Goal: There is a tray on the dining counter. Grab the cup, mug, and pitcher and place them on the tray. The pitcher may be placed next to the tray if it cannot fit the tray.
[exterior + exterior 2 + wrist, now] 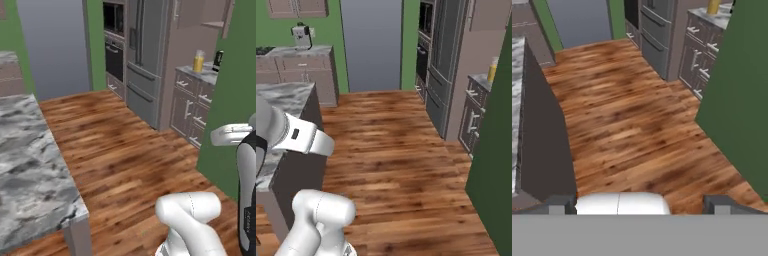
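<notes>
Right now, from the left base view, the pitcher (198,61) is standing upright as a plain yellow-orange cylinder on the small marbled side table (206,74) against the far wall, just beside a dark bottle (217,61) and well apart from the robot. The dining table (30,165) is stretching along the left edge, its visible part bare. Judging by its shape, the pitcher is likely rigid and smooth-sided, perhaps slippery, with no handle visible; taking it around the middle of the wall with a wide grip is looking safest, since a high hold could tip it.

Moving to the right base view, the same pitcher (492,69) is peeking out at the right edge, partly hidden behind the green wall (496,150). The wooden floor (396,160) is lying open between the robot and it, and a corner of the dining table (286,95) is showing at left.

Turning to the hand view, the claw (640,205) is standing with its two tips fully apart, holding nothing, over bare floor. The pitcher (713,6) is sitting at the top edge, far ahead.
</notes>
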### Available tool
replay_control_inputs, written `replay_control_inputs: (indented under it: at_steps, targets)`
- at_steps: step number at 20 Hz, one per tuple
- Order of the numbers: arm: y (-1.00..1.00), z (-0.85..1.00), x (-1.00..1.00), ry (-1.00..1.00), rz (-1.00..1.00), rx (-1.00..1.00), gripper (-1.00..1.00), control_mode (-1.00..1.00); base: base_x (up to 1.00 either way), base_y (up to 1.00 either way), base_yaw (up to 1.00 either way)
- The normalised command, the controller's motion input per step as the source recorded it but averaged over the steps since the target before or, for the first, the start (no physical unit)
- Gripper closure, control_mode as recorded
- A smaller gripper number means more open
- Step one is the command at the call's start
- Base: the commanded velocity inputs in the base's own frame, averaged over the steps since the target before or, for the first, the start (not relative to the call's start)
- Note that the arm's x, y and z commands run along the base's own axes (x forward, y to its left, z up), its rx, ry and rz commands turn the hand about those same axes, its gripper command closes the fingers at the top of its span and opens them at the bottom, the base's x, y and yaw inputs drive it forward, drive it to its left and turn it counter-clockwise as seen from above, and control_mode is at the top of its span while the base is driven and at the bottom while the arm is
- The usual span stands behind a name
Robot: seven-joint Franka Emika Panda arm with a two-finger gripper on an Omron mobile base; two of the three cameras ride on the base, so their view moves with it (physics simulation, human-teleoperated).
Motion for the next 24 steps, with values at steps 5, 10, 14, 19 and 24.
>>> replay_control_inputs:
  at_steps: [5, 10, 14, 19, 24]
  targets:
    - [0.00, 0.00, 0.00, 0.00, 0.00, 0.00, -1.00, 1.00, 1.00, -1.00, -0.13]
    - [0.00, 0.00, 0.00, 0.00, 0.00, 0.00, -1.00, 1.00, 1.00, -0.25, -0.08]
    - [0.00, 0.00, 0.00, 0.00, 0.00, 0.00, -1.00, 1.00, 1.00, 0.66, -0.05]
    - [0.00, 0.00, 0.00, 0.00, 0.00, 0.00, -1.00, 1.00, 1.00, 0.55, -0.17]
    - [0.00, 0.00, 0.00, 0.00, 0.00, 0.00, -1.00, 1.00, 1.00, 0.02, -0.32]
